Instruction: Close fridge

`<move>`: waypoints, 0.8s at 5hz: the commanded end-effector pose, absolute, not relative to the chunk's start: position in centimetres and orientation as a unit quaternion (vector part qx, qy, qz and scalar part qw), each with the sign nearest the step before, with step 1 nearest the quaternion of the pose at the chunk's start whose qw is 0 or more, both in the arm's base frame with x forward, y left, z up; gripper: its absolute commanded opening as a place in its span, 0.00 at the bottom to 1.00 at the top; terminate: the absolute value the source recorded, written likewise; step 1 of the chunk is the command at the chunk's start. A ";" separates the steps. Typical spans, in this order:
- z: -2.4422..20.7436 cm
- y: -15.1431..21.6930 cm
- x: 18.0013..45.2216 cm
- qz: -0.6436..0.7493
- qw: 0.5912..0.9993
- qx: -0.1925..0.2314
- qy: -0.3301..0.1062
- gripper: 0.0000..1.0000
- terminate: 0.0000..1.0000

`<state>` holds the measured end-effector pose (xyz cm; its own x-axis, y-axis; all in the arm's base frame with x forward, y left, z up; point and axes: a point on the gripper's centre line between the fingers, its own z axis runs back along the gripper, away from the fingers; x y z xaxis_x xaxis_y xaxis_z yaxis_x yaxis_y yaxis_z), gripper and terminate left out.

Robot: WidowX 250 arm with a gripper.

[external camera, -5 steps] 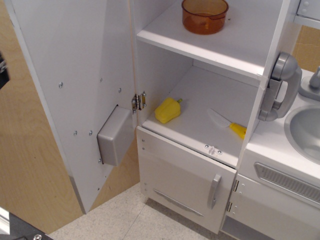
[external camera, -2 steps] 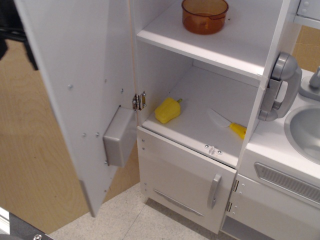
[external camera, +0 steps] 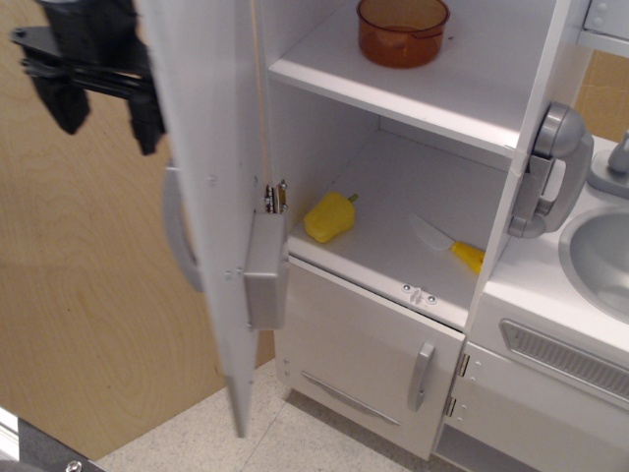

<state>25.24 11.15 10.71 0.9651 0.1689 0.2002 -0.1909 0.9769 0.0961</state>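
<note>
The fridge [external camera: 462,93] is a tall white cabinet with white shelves inside, standing open. Its large door [external camera: 221,197] stands out from the hinge, nearly edge-on to the camera. The grey dispenser box [external camera: 265,280] sticks out of the door's inner face. Part of the grey vertical handle [external camera: 177,236] shows on the outer face. My black gripper [external camera: 103,108] is at the top left, on the outer side of the door and close to it. Its fingers are spread and hold nothing. I cannot tell whether it touches the door.
An orange pot [external camera: 403,29] sits on the upper shelf. A yellow pepper [external camera: 329,216] and a yellow-handled knife [external camera: 447,241] lie on the lower shelf. Below is the smaller door [external camera: 364,354] with a short handle. A grey phone [external camera: 550,172] and sink [external camera: 600,256] are right. A wooden wall [external camera: 88,324] is left.
The large door has swung from wide open toward the cabinet and is now about edge-on. The gripper has come into view at the top left and moved right behind the door.
</note>
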 end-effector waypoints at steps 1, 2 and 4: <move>12.0 7.8 29.7 0.105 0.984 0.060 -0.131 1.00 0.00; 11.7 6.9 32.5 0.120 0.982 0.063 -0.132 1.00 0.00; 11.5 6.6 36.0 0.135 0.978 0.069 -0.145 1.00 0.00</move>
<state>35.70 6.27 9.58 0.9365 0.2459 0.2499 -0.2776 0.9555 0.1001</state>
